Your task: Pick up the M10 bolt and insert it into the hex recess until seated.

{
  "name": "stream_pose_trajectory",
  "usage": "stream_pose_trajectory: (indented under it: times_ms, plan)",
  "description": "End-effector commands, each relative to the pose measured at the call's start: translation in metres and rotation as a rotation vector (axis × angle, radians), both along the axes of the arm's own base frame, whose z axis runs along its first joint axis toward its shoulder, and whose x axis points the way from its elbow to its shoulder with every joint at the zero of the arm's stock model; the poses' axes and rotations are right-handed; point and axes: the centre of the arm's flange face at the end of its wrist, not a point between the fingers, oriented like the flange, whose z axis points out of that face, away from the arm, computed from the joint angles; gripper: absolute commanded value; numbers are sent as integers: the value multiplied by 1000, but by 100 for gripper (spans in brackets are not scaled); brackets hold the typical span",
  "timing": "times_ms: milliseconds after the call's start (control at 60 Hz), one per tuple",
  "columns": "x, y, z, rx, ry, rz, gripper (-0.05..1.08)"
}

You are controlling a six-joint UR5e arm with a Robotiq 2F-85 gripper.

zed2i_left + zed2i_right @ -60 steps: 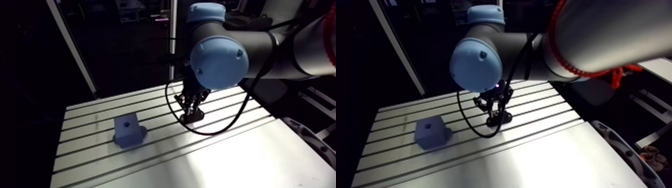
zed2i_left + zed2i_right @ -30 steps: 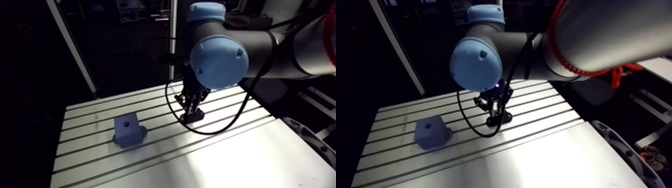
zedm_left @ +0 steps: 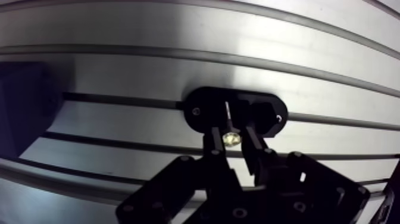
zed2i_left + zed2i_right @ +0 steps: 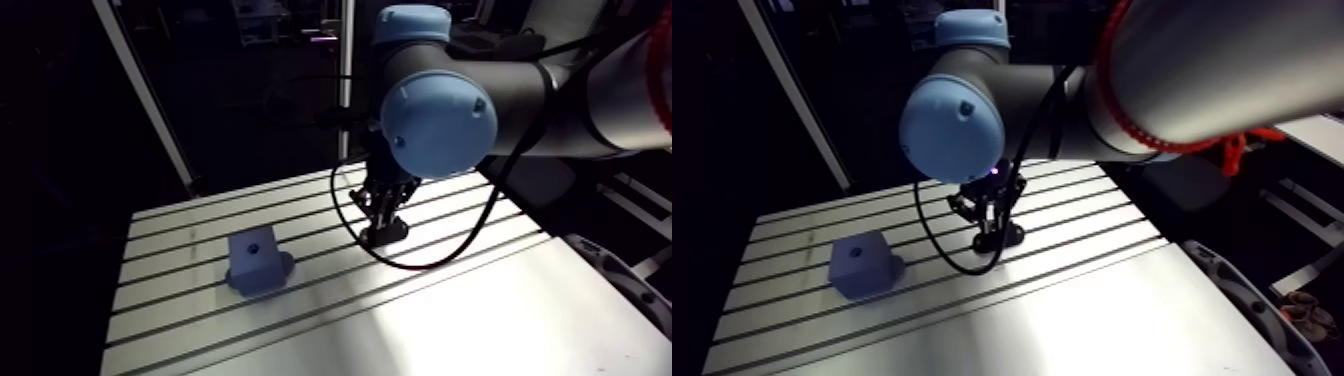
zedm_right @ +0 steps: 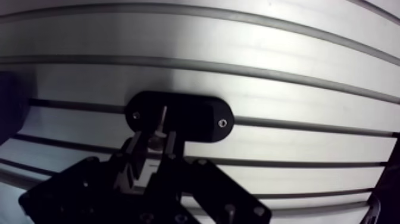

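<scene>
Hand (image 3: pixel 232 140) clamps the bolt (image 3: pixel 230 137) at its head; shank points straight ahead toward black oval holder (image 3: pixel 201 108).

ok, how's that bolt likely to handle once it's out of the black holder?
The M10 bolt looks like shiny bare metal, so it is probably stiff and a bit slippery. It stands slender in the black holder, so it could tilt when lifted. Dropped, it'd likely roll into a slot of the table.
</scene>
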Motion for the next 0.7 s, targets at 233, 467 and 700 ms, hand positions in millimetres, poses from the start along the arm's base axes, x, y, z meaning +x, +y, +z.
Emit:
stream_pose_trajectory:
  times_ms: [233,467,700]
  plan:
    - [1,0,-1,0,-3,0,67]
    - [1,0,0,1,0,-2,67]
    - [1,0,1,1,-1,-2,68]
